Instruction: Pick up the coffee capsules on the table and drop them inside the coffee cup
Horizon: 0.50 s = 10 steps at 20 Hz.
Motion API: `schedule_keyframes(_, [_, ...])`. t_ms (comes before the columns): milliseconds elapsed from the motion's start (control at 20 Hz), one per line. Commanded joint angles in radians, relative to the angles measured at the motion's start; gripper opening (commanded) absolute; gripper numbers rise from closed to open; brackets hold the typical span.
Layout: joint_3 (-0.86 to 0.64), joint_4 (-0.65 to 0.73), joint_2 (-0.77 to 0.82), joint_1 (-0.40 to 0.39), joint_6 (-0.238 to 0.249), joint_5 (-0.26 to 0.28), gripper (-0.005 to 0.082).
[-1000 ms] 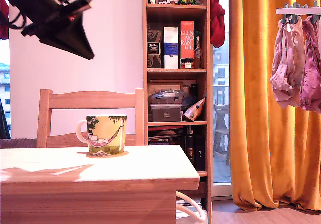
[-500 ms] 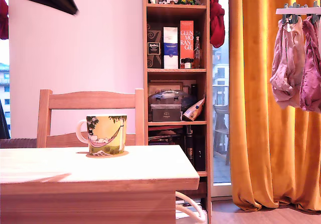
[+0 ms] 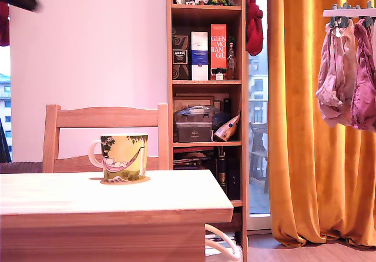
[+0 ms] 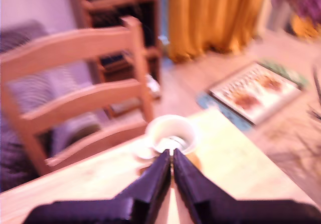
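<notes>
A tall wooden bookshelf (image 3: 205, 91) stands against the pale wall. Just beside it, on the exterior view's left, is a slatted wooden chair (image 3: 106, 134). On the bookshelf's shelves sit whisky boxes (image 3: 210, 51) and, lower, a grey lidded container (image 3: 194, 124). On its other side hangs a mustard-yellow curtain (image 3: 299, 115), with pink laundry (image 3: 349, 74) pegged beyond that.

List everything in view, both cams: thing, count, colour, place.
coffee cup: 1, yellow-green print, white handle, on the table, before the chair
table: 1, light wood, foreground
coffee capsules: none visible on the table
chair: 1, wooden, slatted, behind the table
bookshelf: 1, wooden, holding boxes and bottles
curtain: 1, orange, exterior view's right
hanging clothes: several, pink, exterior view's far right
gripper: 1, dark, fingers together, high above the table, well away from the cup
</notes>
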Motion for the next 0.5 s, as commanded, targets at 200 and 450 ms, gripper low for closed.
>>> schedule_keyframes(200, [-0.121,0.03,-0.15,0.081,-0.043,0.064,-0.0017])
schedule_keyframes(450, [-0.176,0.013,-0.271,0.126,-0.056,0.065,-0.0018])
